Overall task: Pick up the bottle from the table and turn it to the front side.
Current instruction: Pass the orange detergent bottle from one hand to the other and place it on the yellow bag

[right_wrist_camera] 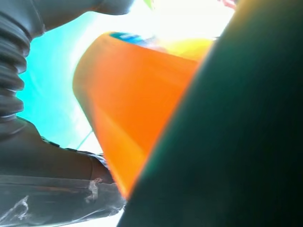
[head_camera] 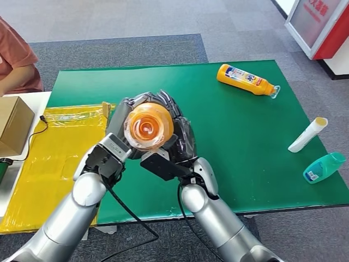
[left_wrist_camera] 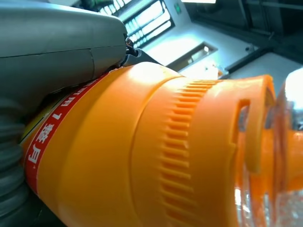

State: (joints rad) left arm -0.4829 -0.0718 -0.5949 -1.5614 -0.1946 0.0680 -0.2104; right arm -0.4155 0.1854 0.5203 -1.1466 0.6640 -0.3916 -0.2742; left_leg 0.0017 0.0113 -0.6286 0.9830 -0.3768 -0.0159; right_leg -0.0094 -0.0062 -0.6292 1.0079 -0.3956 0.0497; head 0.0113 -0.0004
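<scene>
An orange bottle (head_camera: 149, 126) with a clear cap over its ribbed orange top is held up above the green table (head_camera: 247, 142), its cap end facing the head camera. My left hand (head_camera: 120, 115) grips it from the left side and my right hand (head_camera: 181, 137) wraps its dark fingers around the right side. In the left wrist view the bottle (left_wrist_camera: 150, 151) shows its ribbed collar, clear cap and a red label strip, close against the left hand (left_wrist_camera: 53, 52). The right wrist view has the orange body of the bottle (right_wrist_camera: 132, 109) beside the right hand (right_wrist_camera: 46, 165), partly behind a dark blurred shape.
A yellow-orange bottle (head_camera: 247, 80) lies at the far right of the table. A white tube (head_camera: 307, 135) and a teal bottle (head_camera: 324, 167) lie near the right edge. A yellow plastic bag (head_camera: 58, 158) covers the left side, beside a cardboard box (head_camera: 12, 125). A person (head_camera: 16, 60) sits at far left.
</scene>
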